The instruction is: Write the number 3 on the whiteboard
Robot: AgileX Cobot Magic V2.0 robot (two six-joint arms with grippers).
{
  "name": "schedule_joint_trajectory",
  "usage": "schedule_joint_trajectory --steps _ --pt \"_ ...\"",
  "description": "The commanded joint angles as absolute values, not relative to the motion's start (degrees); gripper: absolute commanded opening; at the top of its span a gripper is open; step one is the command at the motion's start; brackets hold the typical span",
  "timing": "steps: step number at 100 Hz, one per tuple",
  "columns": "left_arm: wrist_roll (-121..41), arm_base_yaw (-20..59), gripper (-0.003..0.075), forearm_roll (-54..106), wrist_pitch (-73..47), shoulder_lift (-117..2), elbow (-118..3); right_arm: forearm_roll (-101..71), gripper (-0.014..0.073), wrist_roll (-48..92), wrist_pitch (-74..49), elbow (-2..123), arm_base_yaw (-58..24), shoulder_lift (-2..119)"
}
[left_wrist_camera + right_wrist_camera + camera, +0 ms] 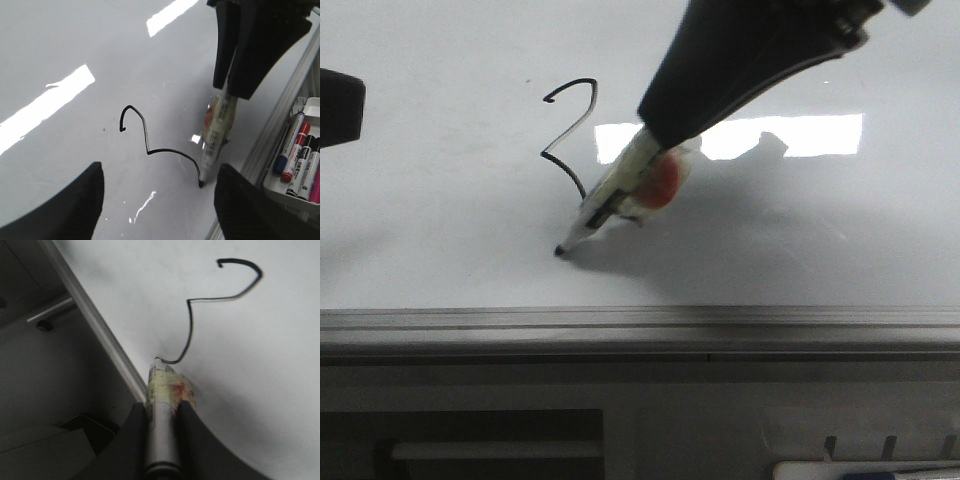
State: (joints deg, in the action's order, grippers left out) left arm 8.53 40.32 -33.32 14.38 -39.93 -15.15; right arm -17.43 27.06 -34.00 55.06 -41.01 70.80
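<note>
Right claw (655,135) clamped on a marker (610,195), which slants down with its black tip touching the whiteboard (440,220) near the grey frame edge (640,325). The number 3 (570,135), a thin black line, lies on the board just beside the marker, its tail curving toward the tip. Left claw (157,200) wide apart and holding nothing, hovering over the board; a tray of spare markers (300,155) sits beyond the frame.
</note>
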Motion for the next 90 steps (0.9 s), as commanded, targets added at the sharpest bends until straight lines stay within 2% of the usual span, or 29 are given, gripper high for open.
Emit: schedule_joint_trajectory --steps 1,24,45,90 --pt "9.0 40.3 0.0428 -32.0 17.9 -39.7 -16.9 -16.9 -0.0060 26.9 -28.4 56.8 -42.1 72.0" --pt "9.0 40.3 0.0428 -33.5 17.6 -39.7 -16.9 -17.6 -0.0060 26.7 -29.4 57.9 -43.2 70.3" --pt "9.0 40.3 0.0428 -41.1 20.7 -40.4 -16.9 -17.6 -0.0060 26.7 -30.8 57.9 -45.6 65.8" --pt "9.0 40.3 0.0428 -43.7 27.2 -53.8 -19.5 -17.6 -0.0060 26.7 -28.6 58.0 -48.9 65.8"
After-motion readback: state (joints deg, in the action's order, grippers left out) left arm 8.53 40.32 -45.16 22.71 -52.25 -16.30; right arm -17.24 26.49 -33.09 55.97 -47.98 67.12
